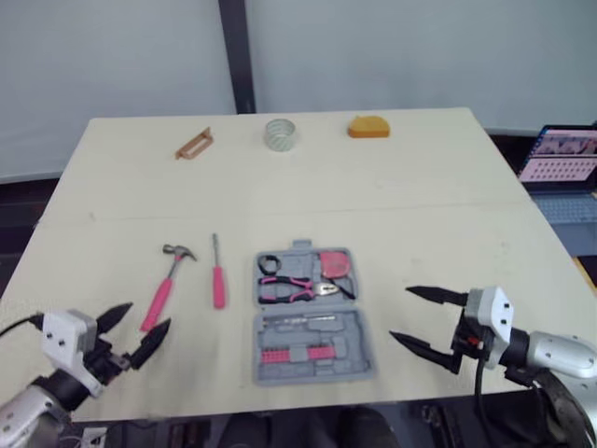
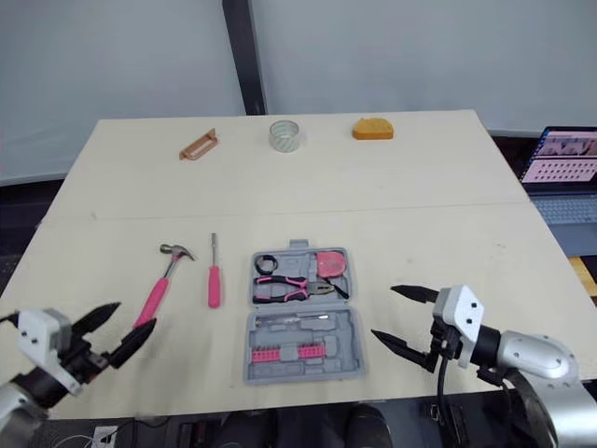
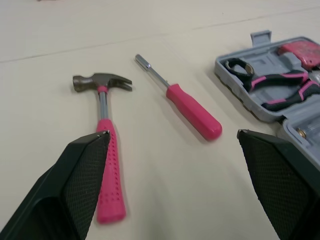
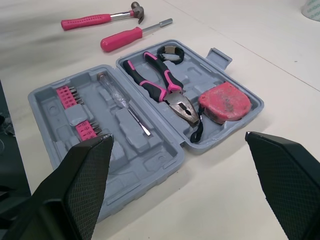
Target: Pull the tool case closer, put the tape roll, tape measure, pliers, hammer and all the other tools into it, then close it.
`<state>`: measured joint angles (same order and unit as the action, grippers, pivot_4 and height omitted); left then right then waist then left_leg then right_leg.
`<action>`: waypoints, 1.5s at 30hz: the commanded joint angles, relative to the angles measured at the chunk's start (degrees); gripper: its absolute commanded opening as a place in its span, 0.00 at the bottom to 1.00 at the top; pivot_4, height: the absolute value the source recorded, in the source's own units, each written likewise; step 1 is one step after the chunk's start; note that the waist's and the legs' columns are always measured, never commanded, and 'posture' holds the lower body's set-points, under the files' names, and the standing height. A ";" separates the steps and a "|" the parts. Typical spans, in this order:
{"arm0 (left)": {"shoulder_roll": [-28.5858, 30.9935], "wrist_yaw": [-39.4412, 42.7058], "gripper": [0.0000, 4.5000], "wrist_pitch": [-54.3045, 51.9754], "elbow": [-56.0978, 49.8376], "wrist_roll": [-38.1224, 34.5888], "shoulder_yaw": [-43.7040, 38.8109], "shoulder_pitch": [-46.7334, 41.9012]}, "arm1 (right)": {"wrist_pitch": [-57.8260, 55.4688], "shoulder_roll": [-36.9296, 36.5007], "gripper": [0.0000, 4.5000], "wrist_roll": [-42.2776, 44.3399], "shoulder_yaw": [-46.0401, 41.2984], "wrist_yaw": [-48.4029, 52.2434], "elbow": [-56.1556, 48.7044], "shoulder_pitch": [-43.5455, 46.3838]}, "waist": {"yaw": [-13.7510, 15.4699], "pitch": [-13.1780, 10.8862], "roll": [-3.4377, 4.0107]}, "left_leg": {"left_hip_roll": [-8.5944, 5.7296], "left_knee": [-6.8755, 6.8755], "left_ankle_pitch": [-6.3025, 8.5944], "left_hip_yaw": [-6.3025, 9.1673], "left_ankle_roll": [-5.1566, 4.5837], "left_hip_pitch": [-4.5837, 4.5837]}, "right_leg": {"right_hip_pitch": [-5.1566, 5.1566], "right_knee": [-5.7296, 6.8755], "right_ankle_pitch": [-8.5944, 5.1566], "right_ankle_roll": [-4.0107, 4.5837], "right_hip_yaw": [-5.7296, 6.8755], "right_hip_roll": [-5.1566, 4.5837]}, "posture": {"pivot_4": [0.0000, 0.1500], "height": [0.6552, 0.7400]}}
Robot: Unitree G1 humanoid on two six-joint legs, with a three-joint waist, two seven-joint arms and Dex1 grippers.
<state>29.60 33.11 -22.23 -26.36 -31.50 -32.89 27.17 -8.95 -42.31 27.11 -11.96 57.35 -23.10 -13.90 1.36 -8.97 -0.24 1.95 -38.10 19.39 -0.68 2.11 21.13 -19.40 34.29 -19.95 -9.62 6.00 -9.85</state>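
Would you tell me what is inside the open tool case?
The tool case holds pink pliers, a red tape measure, a black ring, a slim screwdriver and pink bits. Anything beneath them is covered.

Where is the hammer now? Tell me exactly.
The hammer lies on the table on the robot's left, just left of the pink screwdriver, which separates it from the open tool case; its handle end points toward the left gripper.

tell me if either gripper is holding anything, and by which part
Nothing is held. The left gripper is open near the hammer, and the right gripper is open beside the tool case.
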 commanded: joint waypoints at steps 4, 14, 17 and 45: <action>2.22 -4.51 0.97 -6.49 -1.44 -0.74 -0.07 -4.79 | 0.13 0.09 1.00 0.96 -0.97 -0.08 -1.56 -0.21 | 0.01 -0.01 -0.01 | 0.01 -0.05 -0.02 0.00 0.03 -0.07 | 0.02 0.11 0.00 0.00 -0.01 0.00 | 1.00 1.00; 10.15 -14.75 0.97 -23.84 9.29 6.15 9.91 -27.71 | -0.53 0.02 1.00 0.70 0.09 -0.30 -1.65 1.77 | 0.09 -0.02 -0.03 | 0.00 -0.04 -0.05 0.04 0.07 -0.04 | -0.04 0.20 0.00 0.00 -0.01 0.01 | 1.00 1.00; 10.56 -14.78 0.97 -24.79 14.44 8.37 13.59 -33.20 | -0.51 -0.26 1.00 0.38 -0.07 -0.11 -1.37 2.11 | -0.07 -0.03 -0.04 | 0.00 -0.01 -0.05 0.01 0.08 -0.04 | -0.08 0.21 0.00 0.00 -0.01 0.01 | 1.00 1.00; 4.60 -9.10 0.97 -12.29 47.33 21.66 26.82 -50.04 | -1.94 -1.00 1.00 0.32 -3.32 -1.26 -3.88 -1.07 | 1.81 -0.03 -0.04 | -0.01 -0.14 -0.11 -0.04 0.09 -0.07 | -0.09 0.42 0.00 -0.01 -0.01 0.00 | 1.00 1.00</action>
<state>35.17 23.41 -34.66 19.28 -10.71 -7.70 -22.50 -11.00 -42.60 26.92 -13.80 56.54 -24.67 -14.68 3.17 -9.00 -0.28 1.94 -38.24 19.28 -0.72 2.19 21.06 -19.49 34.72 -19.95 -9.63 6.00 -9.85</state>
